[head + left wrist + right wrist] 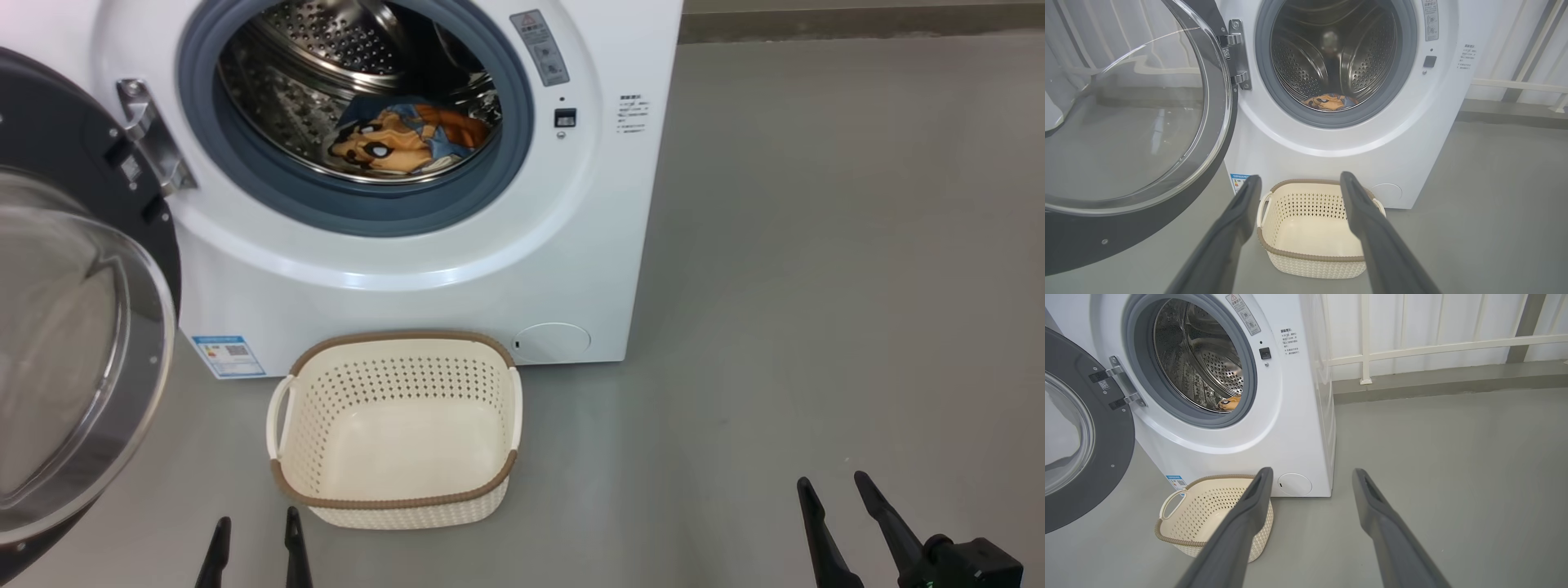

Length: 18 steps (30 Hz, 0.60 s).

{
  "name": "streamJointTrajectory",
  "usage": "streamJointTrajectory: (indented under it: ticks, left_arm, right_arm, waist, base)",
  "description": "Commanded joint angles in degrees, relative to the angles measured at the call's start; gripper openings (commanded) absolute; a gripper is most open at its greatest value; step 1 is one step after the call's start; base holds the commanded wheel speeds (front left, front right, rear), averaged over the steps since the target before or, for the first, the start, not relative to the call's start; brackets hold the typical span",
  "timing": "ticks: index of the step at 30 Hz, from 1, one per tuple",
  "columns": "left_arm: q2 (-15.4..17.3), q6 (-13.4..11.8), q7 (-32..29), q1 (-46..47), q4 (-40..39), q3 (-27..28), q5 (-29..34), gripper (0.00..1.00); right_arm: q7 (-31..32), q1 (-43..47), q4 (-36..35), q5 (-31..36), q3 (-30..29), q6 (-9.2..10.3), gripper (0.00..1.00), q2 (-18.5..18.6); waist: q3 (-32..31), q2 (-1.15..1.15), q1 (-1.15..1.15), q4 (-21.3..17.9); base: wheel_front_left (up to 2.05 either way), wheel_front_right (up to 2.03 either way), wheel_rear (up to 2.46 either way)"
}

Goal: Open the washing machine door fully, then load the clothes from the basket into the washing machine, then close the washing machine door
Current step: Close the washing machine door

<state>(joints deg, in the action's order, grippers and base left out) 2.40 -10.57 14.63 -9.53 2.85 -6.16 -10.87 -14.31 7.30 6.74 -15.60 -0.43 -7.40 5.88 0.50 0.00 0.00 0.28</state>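
The clothes (pixel 400 139) lie in the drum (pixel 314 57) of the washing machine (pixel 408 278), its door (pixel 73 343) swung open at left, the basket (pixel 408 382) on the floor (pixel 816 286) just before it, left gripper (pixel 257 518) and right gripper (pixel 833 482) both spread wide

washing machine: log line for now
door open; clothes in drum; basket empty; left gripper open; right gripper open; pending: close door

basket (pixel 392 501) and washing machine (pixel 408 302) on grey floor (pixel 816 286)
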Motion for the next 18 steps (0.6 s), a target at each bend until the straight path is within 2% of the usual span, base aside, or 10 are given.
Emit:
streamJointTrajectory:
  ticks: [1,8,18]
  left_arm:
    - [0.48,-0.26,0.37,1.26,-1.73,1.78,0.52,1.00]
    - [0.48,-0.22,0.37,1.29,-1.81,1.29,0.30,1.00]
    - [0.48,-1.10,0.37,1.22,-2.53,0.78,-0.47,1.00]
  right_arm:
    - [-0.69,-0.88,-1.70,1.13,1.24,-0.09,1.00,1.12]
    - [-0.69,-1.48,-1.91,1.19,2.33,-0.09,1.00,1.67]
    - [-0.69,-2.94,-1.98,1.11,3.96,-0.09,1.00,2.82]
  waist:
    - [0.05,0.00,0.00,0.98]
    - [0.30,0.00,0.00,3.95]
    - [0.52,0.00,0.00,10.55]
  base:
    - [0.00,0.00,0.00]
    - [0.00,0.00,0.00]
    - [0.00,0.00,0.00]
